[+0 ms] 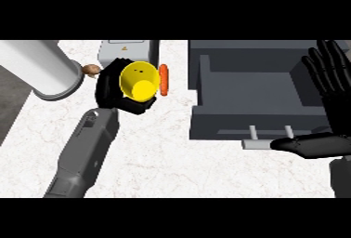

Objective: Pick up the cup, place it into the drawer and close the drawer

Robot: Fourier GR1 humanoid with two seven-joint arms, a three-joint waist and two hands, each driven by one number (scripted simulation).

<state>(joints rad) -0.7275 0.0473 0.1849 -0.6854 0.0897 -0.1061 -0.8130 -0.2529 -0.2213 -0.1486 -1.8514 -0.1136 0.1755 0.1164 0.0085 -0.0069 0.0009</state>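
Head view, yellow cup [139,80], left hand [113,93] holding

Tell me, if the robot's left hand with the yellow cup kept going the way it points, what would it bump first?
Probably the grey box just beyond the left hand and cup, though depth is unclear.

Bright, even light; faint shadows
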